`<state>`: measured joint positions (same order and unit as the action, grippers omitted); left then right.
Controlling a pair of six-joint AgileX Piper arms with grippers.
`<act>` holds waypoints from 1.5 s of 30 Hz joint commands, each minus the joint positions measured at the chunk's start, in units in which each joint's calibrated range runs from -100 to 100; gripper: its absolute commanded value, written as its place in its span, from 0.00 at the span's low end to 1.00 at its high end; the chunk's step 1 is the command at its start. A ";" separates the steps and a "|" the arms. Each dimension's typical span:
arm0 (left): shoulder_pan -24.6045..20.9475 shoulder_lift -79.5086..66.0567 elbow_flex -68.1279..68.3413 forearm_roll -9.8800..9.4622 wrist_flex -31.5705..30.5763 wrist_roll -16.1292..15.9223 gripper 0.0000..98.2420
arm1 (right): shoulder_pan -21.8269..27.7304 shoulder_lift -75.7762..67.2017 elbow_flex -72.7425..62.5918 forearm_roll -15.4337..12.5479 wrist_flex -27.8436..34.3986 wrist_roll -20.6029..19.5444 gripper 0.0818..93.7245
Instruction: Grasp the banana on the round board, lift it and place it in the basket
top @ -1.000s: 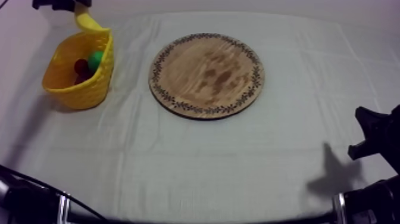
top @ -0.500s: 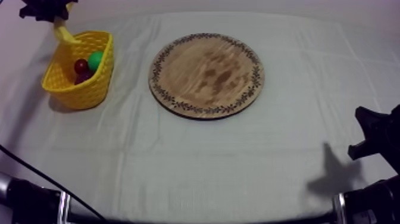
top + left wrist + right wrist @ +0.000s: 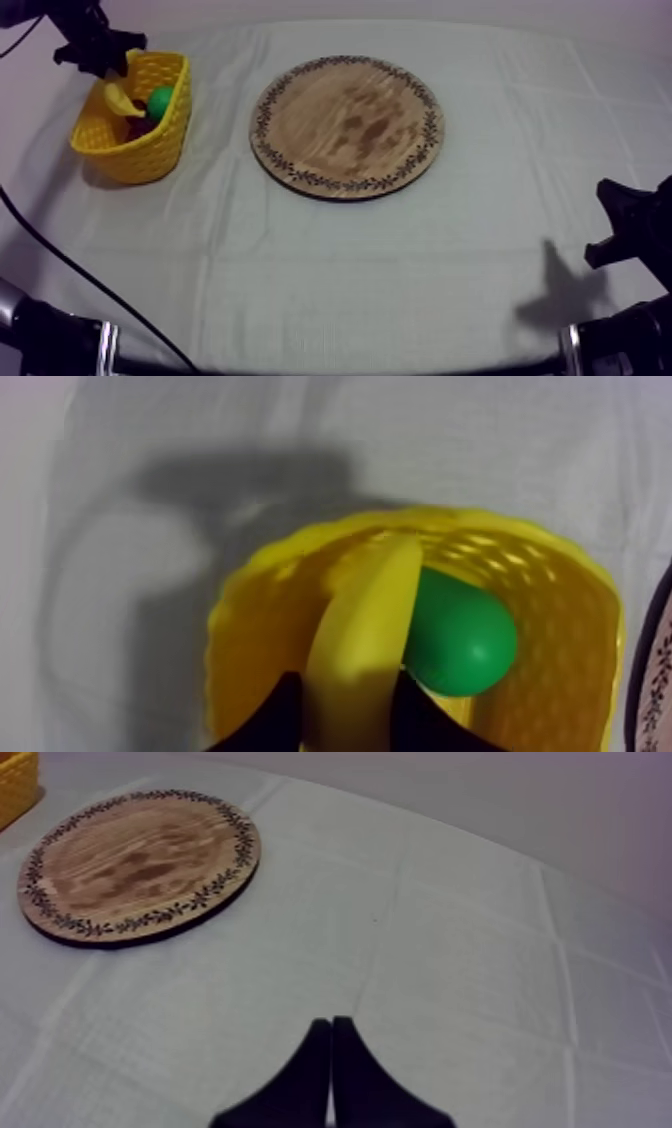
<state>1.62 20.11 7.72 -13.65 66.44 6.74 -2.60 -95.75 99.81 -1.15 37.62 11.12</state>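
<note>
Banana [image 3: 118,97] clasped in my left hand [image 3: 100,52], hanging inside yellow basket [image 3: 140,150] at upper left of frame, beside green pear [image 3: 160,98]. My right hand [image 3: 330,1037] clenched on nothing above table [image 3: 400,280], lower right.

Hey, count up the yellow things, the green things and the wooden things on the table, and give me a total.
Yellow: 2, the basket and the banana
Green: 1, the pear
Wooden: 1, the round board
Total: 4
</note>
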 commanded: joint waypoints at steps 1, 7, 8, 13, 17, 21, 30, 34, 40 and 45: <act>0.12 0.13 0.93 0.02 0.13 0.08 0.23 | 0.00 0.00 -0.03 0.00 0.04 0.09 0.00; 0.74 0.00 1.99 0.39 0.20 0.61 0.22 | 0.00 0.00 -0.03 0.00 0.04 0.09 0.00; 0.87 -0.13 2.06 0.42 0.23 0.71 0.22 | 0.00 0.00 -0.03 0.00 0.04 0.09 0.00; 1.15 -0.79 2.34 0.48 0.95 2.07 0.38 | 0.00 0.00 -0.03 0.00 0.04 0.09 0.00; 0.79 -1.55 2.27 0.75 1.96 4.15 0.68 | 0.00 0.00 -0.03 0.00 0.04 0.09 0.00; 0.49 -2.56 2.23 1.10 2.23 4.83 0.78 | 0.00 0.00 -0.03 0.00 0.04 0.09 0.00; -0.40 -7.68 3.51 1.60 -1.45 4.43 0.70 | 0.00 0.00 -0.03 0.00 0.04 0.09 0.00; -0.88 -12.55 3.42 2.07 -3.38 3.57 0.46 | 0.00 0.00 -0.03 0.00 0.04 0.09 0.00; -1.01 -22.86 7.02 2.45 -6.74 1.90 0.23 | 0.00 0.00 -0.03 0.00 0.04 0.09 0.00; -0.83 -34.01 13.04 2.80 -9.56 0.36 0.09 | 0.00 0.00 -0.03 0.00 0.04 0.09 0.00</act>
<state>0.72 -8.00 18.51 -10.89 57.46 7.43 -2.60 -95.75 99.81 -1.15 37.68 11.23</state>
